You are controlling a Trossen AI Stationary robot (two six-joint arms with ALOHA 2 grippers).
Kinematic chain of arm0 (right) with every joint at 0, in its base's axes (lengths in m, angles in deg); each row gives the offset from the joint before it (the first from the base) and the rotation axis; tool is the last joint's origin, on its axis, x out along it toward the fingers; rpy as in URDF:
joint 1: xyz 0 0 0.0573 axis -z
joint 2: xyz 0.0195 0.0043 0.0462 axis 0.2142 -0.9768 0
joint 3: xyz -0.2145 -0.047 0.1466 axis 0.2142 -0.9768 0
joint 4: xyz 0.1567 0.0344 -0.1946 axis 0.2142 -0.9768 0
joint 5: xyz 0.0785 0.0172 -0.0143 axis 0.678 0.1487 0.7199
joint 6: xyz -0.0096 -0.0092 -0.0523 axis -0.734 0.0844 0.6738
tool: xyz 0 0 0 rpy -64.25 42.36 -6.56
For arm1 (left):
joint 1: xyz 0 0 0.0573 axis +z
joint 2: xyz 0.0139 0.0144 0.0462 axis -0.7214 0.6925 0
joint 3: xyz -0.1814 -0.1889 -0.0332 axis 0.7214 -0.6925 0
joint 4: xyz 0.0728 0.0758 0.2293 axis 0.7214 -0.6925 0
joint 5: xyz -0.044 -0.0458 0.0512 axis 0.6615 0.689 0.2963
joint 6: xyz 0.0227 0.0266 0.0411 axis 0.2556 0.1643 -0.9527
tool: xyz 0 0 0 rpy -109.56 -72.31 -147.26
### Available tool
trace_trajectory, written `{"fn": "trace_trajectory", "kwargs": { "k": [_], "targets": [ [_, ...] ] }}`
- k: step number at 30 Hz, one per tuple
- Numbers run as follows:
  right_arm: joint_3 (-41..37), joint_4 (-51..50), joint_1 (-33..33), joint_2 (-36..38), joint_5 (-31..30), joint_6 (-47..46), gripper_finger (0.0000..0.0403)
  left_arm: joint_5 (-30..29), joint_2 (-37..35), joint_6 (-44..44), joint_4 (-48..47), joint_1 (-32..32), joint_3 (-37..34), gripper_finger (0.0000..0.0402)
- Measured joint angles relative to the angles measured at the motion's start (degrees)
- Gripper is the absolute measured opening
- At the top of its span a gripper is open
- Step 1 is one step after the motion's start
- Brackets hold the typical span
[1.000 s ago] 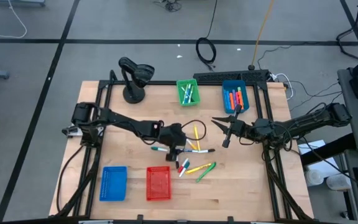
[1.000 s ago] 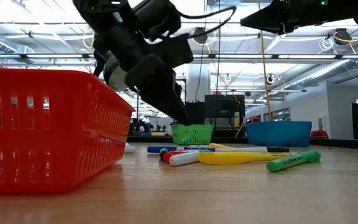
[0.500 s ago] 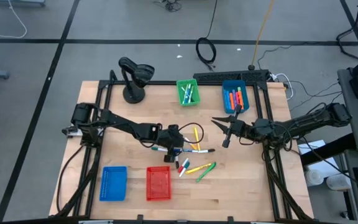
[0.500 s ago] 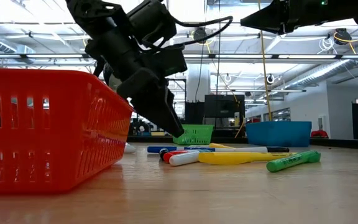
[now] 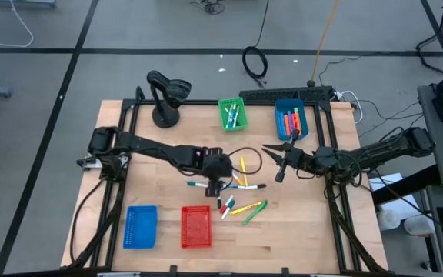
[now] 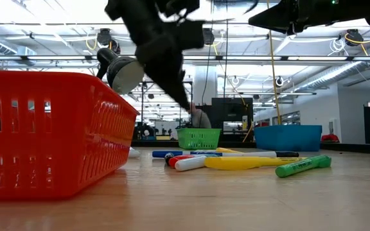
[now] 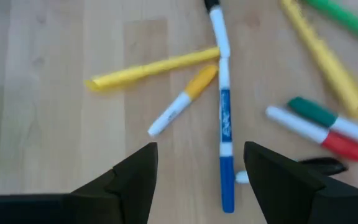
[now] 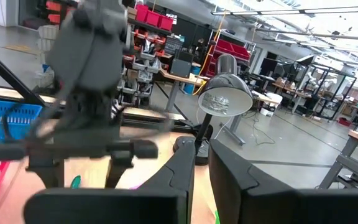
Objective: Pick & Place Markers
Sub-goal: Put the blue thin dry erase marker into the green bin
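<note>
Bright, even overhead light; ceiling glare behind the low view (left arm (image 6: 156, 38) motion-blurred).

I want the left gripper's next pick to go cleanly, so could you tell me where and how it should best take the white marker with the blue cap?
Probably at the white barrel's middle, coming straight down: the marker lies flat beneath the open left gripper, fingers straddling it. The orange-capped marker nearly touches one side, so close carefully.

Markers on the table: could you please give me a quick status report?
Left gripper open, empty, above the loose markers. Right gripper shut, empty, waiting at right. Markers lie mid-table, none held. Nothing in the way.
</note>
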Motion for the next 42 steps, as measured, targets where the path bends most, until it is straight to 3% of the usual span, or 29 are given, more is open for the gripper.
{"fn": "trace_trajectory", "kwargs": {
  "k": [5, 11, 20, 25, 32, 37, 42],
  "targets": [
    [0.0, -0.1, 0.0, 0.0, 0.0, 0.0, 0.0034, -1.5, 4.1, -0.3, -5.2, -0.7, 4.4, 0.0243],
    [0.0, -0.1, 0.0, -0.5, 0.1, -0.2, 0.0034, 1.0, 13.2, -5.6, -5.8, -0.6, 6.7, 0.0243],
    [0.0, -0.5, 0.0, -0.6, 0.0, -0.2, 0.0034, 2.1, 14.5, -5.2, -4.5, -0.6, 7.1, 0.024],
    [0.0, -0.5, 0.0, -0.6, 0.0, -0.2, 0.0034, 5.4, 14.8, -4.5, -5.4, -0.2, 7.1, 0.0185],
    [0.0, -0.5, 0.0, -0.6, 0.0, -0.2, 0.0034, 7.1, 14.8, -0.6, -5.2, 1.0, 6.1, 0.0029],
    [0.0, -0.5, 0.0, -0.6, 0.0, -0.2, 0.0034, 8.2, 14.1, -2.1, -6.0, 1.0, 5.9, 0.0036],
    [0.0, -0.6, 0.0, -0.6, 0.0, -0.2, 0.0034, 4.9, 11.3, -4.1, -8.8, 0.1, 5.6, 0.0033]
  ]
}}
